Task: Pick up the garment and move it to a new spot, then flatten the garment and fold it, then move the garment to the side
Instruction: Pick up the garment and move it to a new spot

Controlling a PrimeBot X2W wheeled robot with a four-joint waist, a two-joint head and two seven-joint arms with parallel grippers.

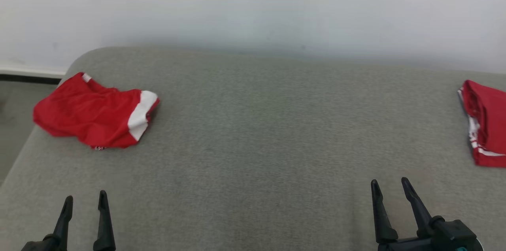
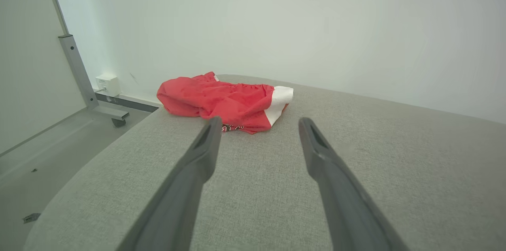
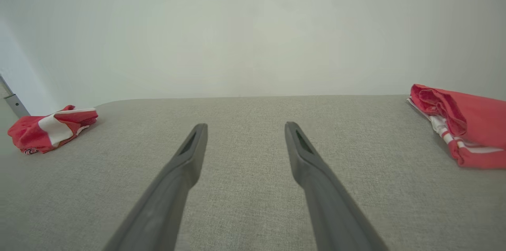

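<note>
Left wrist view: red garment point(image 2: 221, 100) shows hem lettering point(image 2: 230, 127), perhaps black, unreadable.

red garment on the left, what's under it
The red garment lies directly on the grey padded surface. Nothing pokes out beneath it; whatever its crumpled folds cover cannot be seen.

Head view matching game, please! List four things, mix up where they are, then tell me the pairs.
Things:
1. crumpled red garment
2. striped red garment
3. left tool
4. right tool

Places:
A. lower right, open
B. left end of the grey surface
C. lower left, open
D. cut by the right edge

Pairs: 1-B, 2-D, 3-C, 4-A
</note>
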